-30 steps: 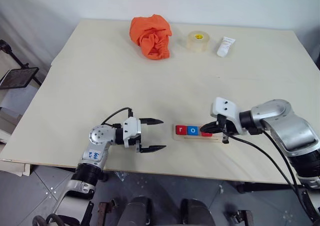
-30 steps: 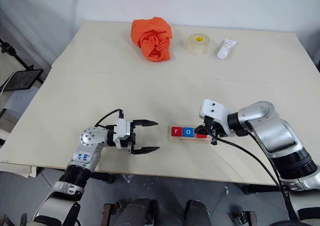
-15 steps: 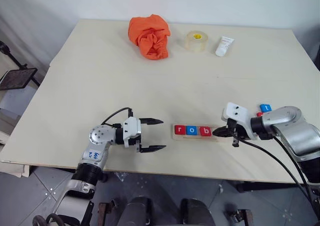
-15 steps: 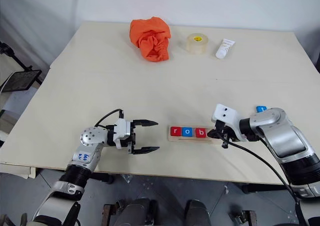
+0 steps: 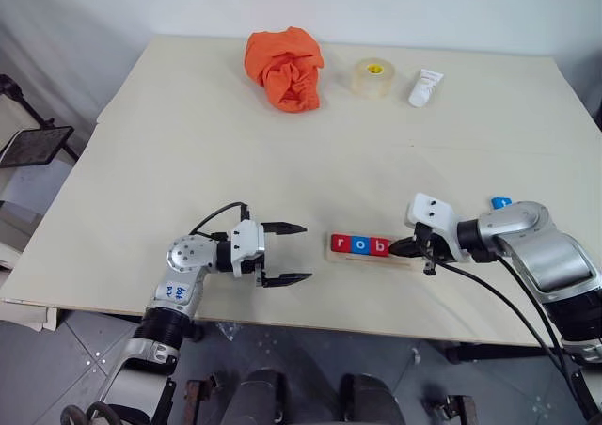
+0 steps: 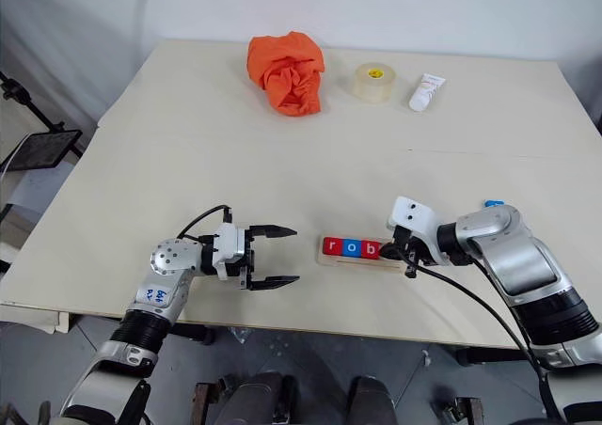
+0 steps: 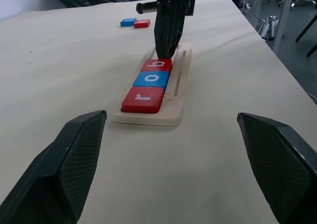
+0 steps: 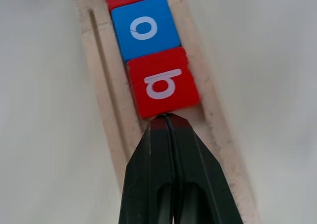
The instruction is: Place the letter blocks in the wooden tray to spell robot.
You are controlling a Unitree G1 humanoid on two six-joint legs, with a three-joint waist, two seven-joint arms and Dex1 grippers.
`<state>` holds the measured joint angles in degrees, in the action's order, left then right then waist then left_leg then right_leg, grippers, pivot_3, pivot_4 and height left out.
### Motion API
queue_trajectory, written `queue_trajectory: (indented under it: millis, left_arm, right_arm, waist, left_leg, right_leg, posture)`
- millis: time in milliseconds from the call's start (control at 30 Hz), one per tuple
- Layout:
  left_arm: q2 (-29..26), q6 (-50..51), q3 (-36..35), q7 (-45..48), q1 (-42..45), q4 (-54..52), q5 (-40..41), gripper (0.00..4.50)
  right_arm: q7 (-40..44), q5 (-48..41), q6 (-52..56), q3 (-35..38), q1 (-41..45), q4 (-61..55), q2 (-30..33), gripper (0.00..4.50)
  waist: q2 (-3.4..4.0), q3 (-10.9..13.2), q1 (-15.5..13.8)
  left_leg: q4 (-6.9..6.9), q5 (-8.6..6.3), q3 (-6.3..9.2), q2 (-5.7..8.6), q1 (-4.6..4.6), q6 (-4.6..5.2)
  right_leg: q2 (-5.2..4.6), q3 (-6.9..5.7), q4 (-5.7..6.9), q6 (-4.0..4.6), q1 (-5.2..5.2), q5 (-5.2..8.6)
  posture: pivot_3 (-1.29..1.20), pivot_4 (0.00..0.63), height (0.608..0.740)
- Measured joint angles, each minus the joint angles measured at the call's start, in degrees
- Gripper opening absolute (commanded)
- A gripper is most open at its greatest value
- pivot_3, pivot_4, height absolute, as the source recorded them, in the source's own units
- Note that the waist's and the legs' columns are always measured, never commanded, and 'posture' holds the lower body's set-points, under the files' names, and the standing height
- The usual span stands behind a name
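Pale tabletop (image 5: pixel 188 133) carries the wooden tray (image 7: pixel 179 92) holding r, o, b, the right gripper (image 8: pixel 167 119) pinched shut and empty against b's (image 8: pixel 162 83) outer edge, the left gripper (image 5: pixel 287 253) open and empty, and two spare tiles (image 7: pixel 134 23) beyond the right arm, nearer it.

Readable in white lowercase on three tiles lying in a row in the tray (image 7: pixel 179 92): "r" on a red tile (image 7: pixel 143 99), "o" on a blue tile (image 7: pixel 151 79), "b" on a red tile (image 8: pixel 162 81). Scrawled blue handwriting on the left arm's white label (image 5: pixel 178 291), not legible. Marks on the tube (image 5: pixel 424 87) too small to read.
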<state>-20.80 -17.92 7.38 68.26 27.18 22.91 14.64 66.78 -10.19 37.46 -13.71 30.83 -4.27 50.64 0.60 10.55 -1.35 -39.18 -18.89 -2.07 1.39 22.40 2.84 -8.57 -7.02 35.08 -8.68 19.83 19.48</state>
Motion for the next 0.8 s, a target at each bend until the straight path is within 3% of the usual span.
queue_trajectory:
  millis: [400, 600, 733, 800]
  left_arm:
    - [0.5, 0.0, 0.1, -0.1, 0.1, 0.1, 0.0, 4.50]
    - [0.9, -0.1, 0.4, 0.0, 0.9, 0.7, -0.3, 4.50]
    - [1.0, -0.1, 0.4, 0.0, 1.3, 1.2, -0.3, 4.50]
    - [1.2, -0.1, 0.4, 0.1, 1.5, 1.9, -0.3, 4.50]
  right_arm:
    - [0.2, -0.6, 0.0, 2.0, -1.1, -0.6, 1.3, 0.02]
    - [-2.3, -3.6, -0.2, 12.6, -7.3, -3.5, 2.9, 0.02]
    - [-3.6, -5.7, -1.5, 20.9, -14.6, -5.0, 3.6, 0.85]
    - [-4.4, -7.0, -1.4, 24.4, -16.7, -5.0, 3.6, 1.53]
  waist:
    - [0.00, 0.0, 0.0]
    - [-0.01, 0.0, -0.2]
    - [-0.02, 0.0, -0.2]
    - [-0.02, 0.0, -0.1]
  left_leg:
    - [0.00, 0.00, 0.00, 0.00, 0.00, 0.00]
    - [0.01, 0.00, 0.01, 0.00, 0.00, 0.00]
    - [0.01, 0.00, 0.01, 0.02, -0.01, 0.01]
    - [0.01, 0.00, 0.00, 0.00, -0.02, 0.01]
  right_leg:
    - [0.00, -0.01, 0.00, 0.00, 0.00, 0.00]
    - [0.00, -0.03, -0.02, 0.00, -0.03, 0.00]
    - [-0.01, -0.05, -0.04, -0.01, -0.09, 0.00]
    - [0.00, -0.04, -0.04, -0.01, -0.09, 0.00]
  posture:
    - [0.00, 0.150, 0.740]
    - [0.00, 0.150, 0.740]
    - [0.00, 0.150, 0.740]
    - [0.00, 0.150, 0.740]
